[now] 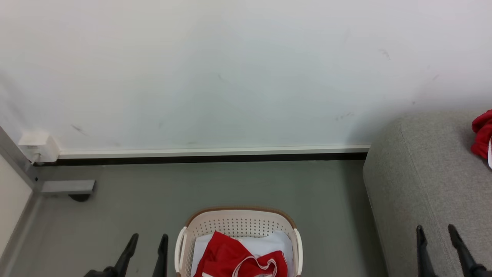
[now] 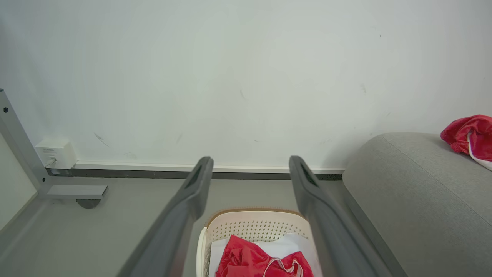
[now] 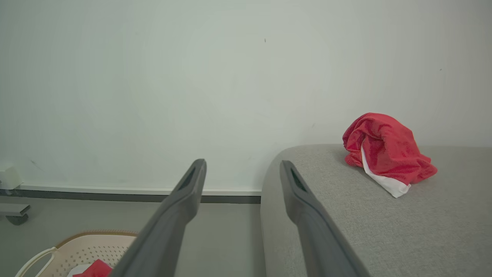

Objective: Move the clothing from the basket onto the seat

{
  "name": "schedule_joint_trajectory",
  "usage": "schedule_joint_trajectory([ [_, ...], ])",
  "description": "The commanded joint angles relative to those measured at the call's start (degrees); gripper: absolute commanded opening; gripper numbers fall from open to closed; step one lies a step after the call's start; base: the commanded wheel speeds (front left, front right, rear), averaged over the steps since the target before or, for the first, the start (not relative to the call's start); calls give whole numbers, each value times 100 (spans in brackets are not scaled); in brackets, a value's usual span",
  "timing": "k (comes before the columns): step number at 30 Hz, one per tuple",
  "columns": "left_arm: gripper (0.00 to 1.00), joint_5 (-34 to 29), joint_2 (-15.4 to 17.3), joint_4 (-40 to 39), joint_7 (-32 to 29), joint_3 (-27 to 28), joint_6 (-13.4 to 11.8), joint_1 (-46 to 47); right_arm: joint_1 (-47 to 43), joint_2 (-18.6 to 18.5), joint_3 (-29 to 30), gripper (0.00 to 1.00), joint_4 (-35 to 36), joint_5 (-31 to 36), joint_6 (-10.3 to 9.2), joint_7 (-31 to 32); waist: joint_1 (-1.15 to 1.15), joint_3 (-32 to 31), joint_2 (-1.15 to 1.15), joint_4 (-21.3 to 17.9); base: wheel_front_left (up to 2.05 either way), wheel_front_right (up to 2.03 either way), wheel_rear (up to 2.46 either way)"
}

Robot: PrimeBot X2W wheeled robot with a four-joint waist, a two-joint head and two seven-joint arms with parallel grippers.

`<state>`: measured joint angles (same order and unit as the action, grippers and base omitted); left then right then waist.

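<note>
Left tool [image 1: 149, 238] open, empty, just left of basket [image 1: 238, 211] on floor [image 1: 230, 184]. Red clothing [image 1: 230, 257] crumpled in basket, white trim, on white sheet [image 1: 269, 242]. Right tool [image 1: 435, 231] open, empty, over seat [image 1: 415, 173]. Another red garment [image 1: 482, 134] bunched on seat, far right.

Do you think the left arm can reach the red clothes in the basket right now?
Probably yes. The left gripper is open, just left of the basket, and the red clothes lie on top of the white sheet with nothing over them.
</note>
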<state>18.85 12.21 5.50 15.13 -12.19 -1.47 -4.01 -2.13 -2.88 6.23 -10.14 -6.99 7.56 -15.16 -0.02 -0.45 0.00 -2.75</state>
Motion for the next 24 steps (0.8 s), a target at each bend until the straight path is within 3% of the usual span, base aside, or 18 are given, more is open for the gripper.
schedule_joint_trajectory([
  [1,100,-82,-39,38,2,77,45,-101,-139,-4,-92,100,-55,-35,-14,1,2,-74,0,34,0,0,0],
  [8,100,-404,-308,117,3,565,257,-293,-377,-7,-502,100,-220,-92,-14,1,2,-209,0,20,0,0,0],
  [24,100,-800,-651,437,3,1058,724,-374,-298,-6,-620,100,-292,-142,-15,1,2,-344,0,139,0,0,0],
])
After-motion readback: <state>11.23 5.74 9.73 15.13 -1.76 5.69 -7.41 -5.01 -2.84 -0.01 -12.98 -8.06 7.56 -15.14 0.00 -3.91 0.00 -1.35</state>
